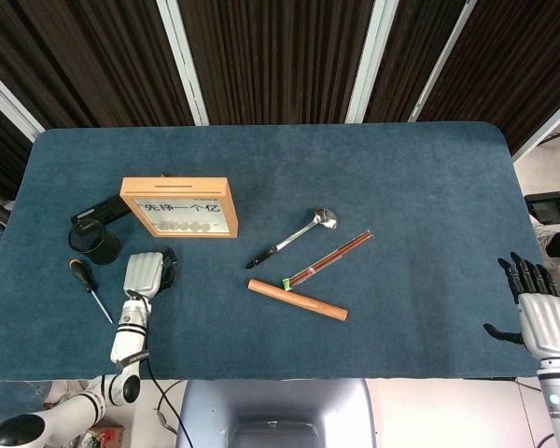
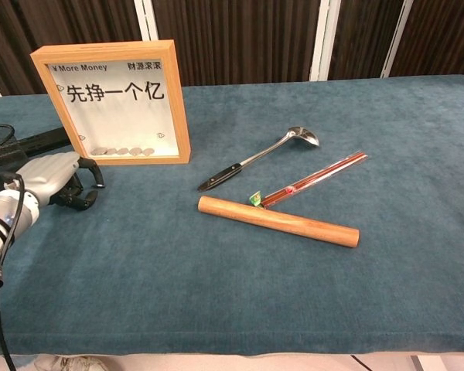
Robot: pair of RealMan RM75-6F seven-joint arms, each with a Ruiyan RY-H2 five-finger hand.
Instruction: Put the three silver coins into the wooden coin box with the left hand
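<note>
The box (image 2: 116, 102) stands upright at the back left w/ coins (image 2: 124, 151) in a row along its bottom. The left hand (image 2: 52, 179) sits low just in front of it, fingers curled in. A ladle (image 2: 261, 157), chopsticks (image 2: 315, 178) & a wood stick (image 2: 278, 220) lie to the right.

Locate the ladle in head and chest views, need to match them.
Head view: ladle lies just right of centre, bowl up-right, dark handle down-left.
Chest view: ladle sits centre, bowl toward the far right, handle toward the near left.
Shared landmark: the wooden rolling pin lies just nearer the robot than the ladle's handle tip in both views.
</note>
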